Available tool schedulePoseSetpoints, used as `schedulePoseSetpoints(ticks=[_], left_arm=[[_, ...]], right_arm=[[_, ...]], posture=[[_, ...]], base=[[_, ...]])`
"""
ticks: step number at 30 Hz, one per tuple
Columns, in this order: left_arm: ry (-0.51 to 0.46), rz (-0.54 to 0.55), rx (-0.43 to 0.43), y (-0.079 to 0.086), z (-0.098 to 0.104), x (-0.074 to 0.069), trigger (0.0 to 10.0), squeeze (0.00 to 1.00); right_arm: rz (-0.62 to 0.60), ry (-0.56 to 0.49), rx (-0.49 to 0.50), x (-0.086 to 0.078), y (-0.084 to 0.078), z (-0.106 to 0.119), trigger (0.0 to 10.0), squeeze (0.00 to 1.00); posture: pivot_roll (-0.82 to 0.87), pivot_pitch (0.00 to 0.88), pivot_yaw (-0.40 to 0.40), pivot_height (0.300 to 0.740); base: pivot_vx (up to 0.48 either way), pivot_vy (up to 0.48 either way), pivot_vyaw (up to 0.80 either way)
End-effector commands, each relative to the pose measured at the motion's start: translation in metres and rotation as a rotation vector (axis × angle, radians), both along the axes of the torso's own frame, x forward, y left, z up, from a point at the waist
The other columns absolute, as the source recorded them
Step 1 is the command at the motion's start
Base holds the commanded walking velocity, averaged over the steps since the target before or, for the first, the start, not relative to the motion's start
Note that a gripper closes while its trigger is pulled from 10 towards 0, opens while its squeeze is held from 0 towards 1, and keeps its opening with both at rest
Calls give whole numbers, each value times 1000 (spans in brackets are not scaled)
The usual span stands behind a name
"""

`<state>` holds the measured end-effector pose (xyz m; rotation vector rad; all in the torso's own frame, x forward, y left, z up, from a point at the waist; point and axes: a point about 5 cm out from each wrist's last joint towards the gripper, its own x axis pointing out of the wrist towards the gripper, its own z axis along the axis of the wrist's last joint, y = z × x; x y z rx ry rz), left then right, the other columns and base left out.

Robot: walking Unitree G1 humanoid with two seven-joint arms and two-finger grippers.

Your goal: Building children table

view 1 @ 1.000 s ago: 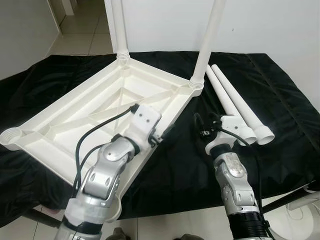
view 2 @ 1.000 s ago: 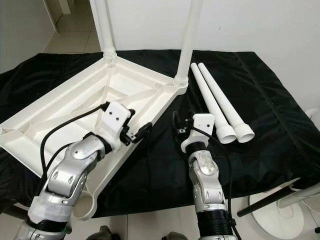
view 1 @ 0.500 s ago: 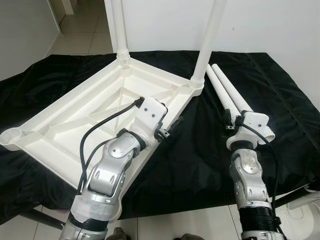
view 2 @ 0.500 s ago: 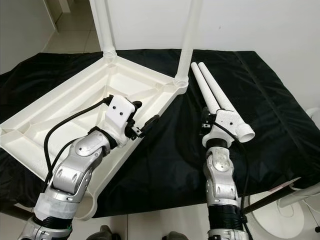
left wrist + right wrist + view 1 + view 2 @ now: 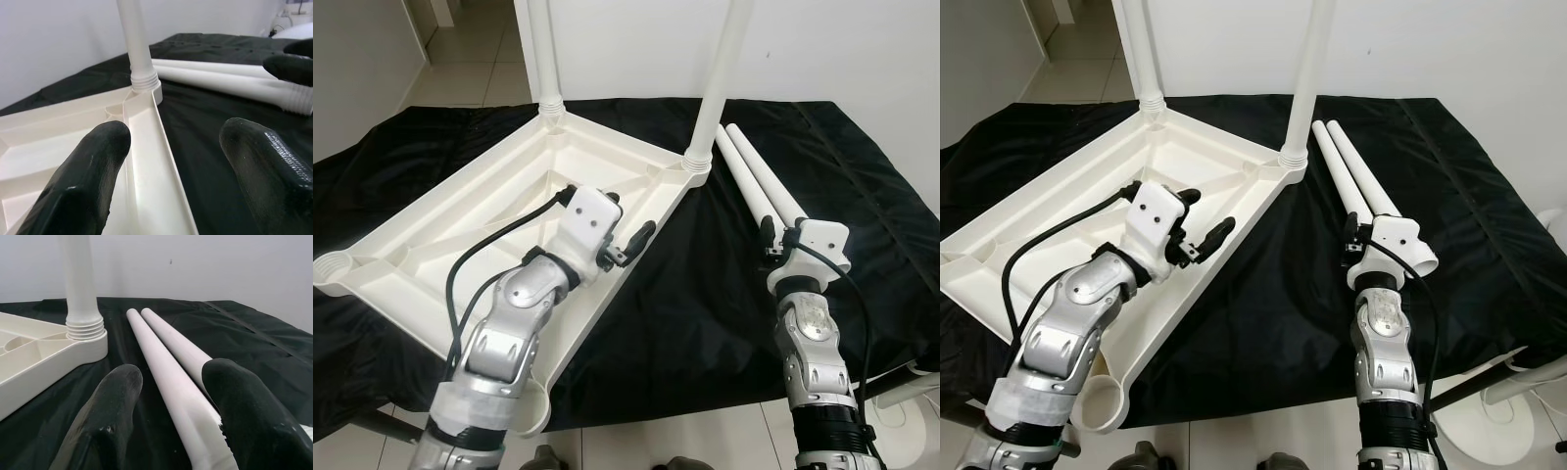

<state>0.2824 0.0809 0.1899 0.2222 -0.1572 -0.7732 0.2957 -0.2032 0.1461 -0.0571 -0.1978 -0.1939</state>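
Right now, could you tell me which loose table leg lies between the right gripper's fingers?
The leg nearer the tabletop: the right gripper straddles it; its twin lies outside.

You've got a black cloth point(image 5: 705, 313) covering the work surface, plain white wall point(image 5: 842, 49) behind it, pale tiled floor point(image 5: 470, 78) running to a doorway at far left, white round base point(image 5: 1489, 431) at lower right.

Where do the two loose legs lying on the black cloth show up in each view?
Left eye: loose legs, right of centre, ahead of the right gripper.
Right eye: same pair, right of centre.
Left wrist: across the upper right.
Right wrist: centre, running toward the fingers.
Shared landmark: the fitted leg's threaded collar.
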Motion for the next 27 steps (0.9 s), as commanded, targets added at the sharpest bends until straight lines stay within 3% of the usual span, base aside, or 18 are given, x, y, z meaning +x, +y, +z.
schedulePoseSetpoints(ticks=[1, 3, 6, 13, 14, 27], left_arm=[[11, 5, 7, 5, -3, 1, 10000, 0], [111, 69, 104, 19, -21, 5, 10000, 0], [179, 109, 149, 23, -32, 6, 10000, 0], [221, 116, 121, 19, -35, 3, 10000, 0], [258, 174, 142, 21, -41, 6, 10000, 0], [395, 399, 210, 30, -57, 20, 10000, 0]], right_arm=[[1, 25, -2, 0, -1, -5, 10000, 0], [5, 26, 1, -1, 0, -6, 10000, 0], [6, 25, 3, -1, 0, -6, 10000, 0], [15, 25, 7, -1, 4, -6, 10000, 0], [20, 25, 8, -2, 4, -7, 10000, 0], [43, 25, 6, 1, 7, -5, 10000, 0]], posture=[[-67, 43, 17, 740], [-68, 44, 21, 740], [-68, 45, 23, 740], [-68, 46, 22, 740], [-67, 45, 19, 740], [-66, 39, 8, 740]], base=[[0, 0, 0], [0, 0, 0], [0, 0, 0], [0, 0, 0], [0, 0, 0], [0, 0, 0]])
